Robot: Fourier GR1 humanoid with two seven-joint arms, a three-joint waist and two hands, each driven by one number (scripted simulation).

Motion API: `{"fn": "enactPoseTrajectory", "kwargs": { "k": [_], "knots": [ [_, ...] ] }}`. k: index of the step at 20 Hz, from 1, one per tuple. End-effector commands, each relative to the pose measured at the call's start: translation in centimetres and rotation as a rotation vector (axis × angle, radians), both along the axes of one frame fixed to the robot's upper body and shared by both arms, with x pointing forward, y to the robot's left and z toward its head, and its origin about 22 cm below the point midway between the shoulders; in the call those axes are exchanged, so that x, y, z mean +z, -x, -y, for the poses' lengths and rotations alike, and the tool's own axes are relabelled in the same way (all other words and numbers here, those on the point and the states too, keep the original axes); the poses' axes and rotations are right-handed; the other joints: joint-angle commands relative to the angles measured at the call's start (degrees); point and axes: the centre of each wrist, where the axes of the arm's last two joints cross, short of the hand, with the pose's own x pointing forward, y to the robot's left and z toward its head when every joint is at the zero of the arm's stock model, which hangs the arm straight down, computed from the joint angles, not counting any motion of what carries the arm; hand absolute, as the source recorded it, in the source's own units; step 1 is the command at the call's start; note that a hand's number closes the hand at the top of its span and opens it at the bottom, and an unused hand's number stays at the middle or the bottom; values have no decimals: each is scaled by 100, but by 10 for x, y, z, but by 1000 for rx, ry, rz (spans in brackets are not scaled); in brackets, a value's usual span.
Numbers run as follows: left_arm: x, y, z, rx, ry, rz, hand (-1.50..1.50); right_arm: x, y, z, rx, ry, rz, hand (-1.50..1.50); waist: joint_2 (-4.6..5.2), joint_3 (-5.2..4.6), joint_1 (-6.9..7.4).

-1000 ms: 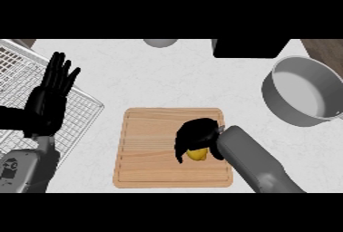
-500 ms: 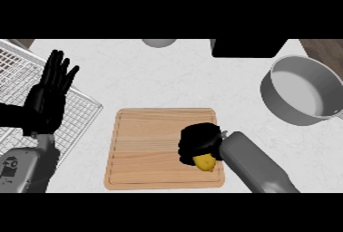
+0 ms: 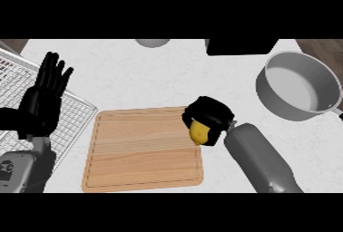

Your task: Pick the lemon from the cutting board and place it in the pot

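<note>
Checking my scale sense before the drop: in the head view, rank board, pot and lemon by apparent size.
1. Board, largest.
2. Pot, clearly smaller than the board.
3. Lemon, smallest by far, partly hidden in the right hand, so only part shows.

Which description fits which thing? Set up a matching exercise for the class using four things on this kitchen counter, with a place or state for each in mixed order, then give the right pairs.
Things:
1. lemon
2. pot
3. cutting board
4. left robot hand

Descriptions:
A. open, fingers up, over the wire rack
B. held in the curled right robot hand
C. stands at the right, nothing inside
D. lies flat in the middle, nothing resting on it

Pairs: 1-B, 2-C, 3-D, 4-A
</note>
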Motion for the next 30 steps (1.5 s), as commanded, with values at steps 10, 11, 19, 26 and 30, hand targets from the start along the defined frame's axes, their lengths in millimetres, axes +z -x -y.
{"fn": "enactPoseTrajectory", "kwargs": {
  "k": [10,11,19,26,30],
  "knots": [
    [-5,3,1,0,-3,-9,0,85,-57,11,-1299,-218,263,150,-61,-31,54],
    [-2,2,-2,16,-5,0,0,97,-61,13,-1368,-237,323,150,-86,-31,27],
    [-8,0,-1,10,9,-9,0,152,-72,-13,-1794,-203,625,150,-20,4,150],
    [2,-4,1,1,-14,13,0,162,-49,7,-1949,-69,557,150,-17,21,72],
    [-6,-10,-1,22,-2,-1,0,136,-20,68,-1966,-61,553,150,-3,24,-16]
  ]
}}
